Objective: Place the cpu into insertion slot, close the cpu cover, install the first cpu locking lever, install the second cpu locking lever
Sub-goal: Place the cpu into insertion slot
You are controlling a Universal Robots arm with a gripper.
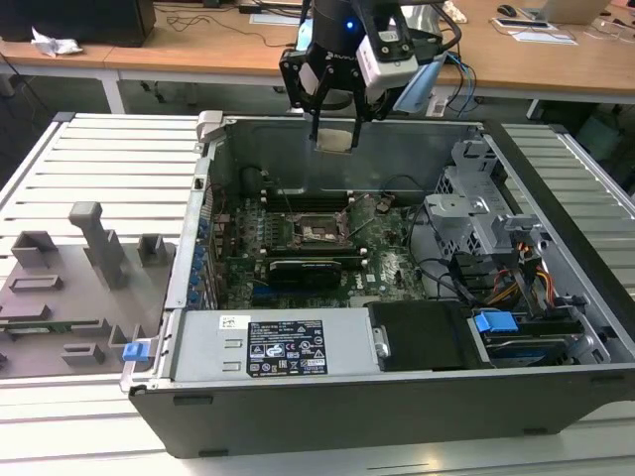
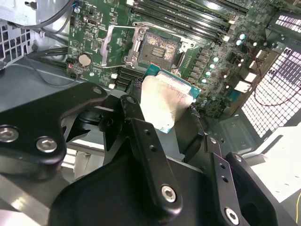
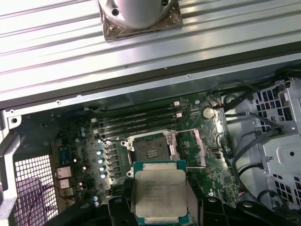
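My gripper (image 1: 334,127) hangs above the open computer case near its back wall, shut on the cpu (image 1: 334,140). In both wrist views the cpu (image 2: 165,100) (image 3: 160,192) lies flat between the black fingers (image 2: 141,136), silver face showing, with a green edge. Below it, on the green motherboard (image 1: 392,266), the insertion slot (image 1: 319,233) (image 2: 158,49) (image 3: 151,151) lies uncovered, its brownish contact centre visible. The cpu cover (image 2: 122,44), a silver frame, stands raised at one side of the socket. The cpu is well above the socket and touches nothing.
The grey case walls (image 1: 298,392) surround the board. A black expansion card (image 1: 308,268) lies just in front of the socket, long memory slots (image 3: 141,120) behind it. Drive cages and cables (image 1: 496,258) fill the exterior view's right. A grey fixture tray (image 1: 74,288) sits left.
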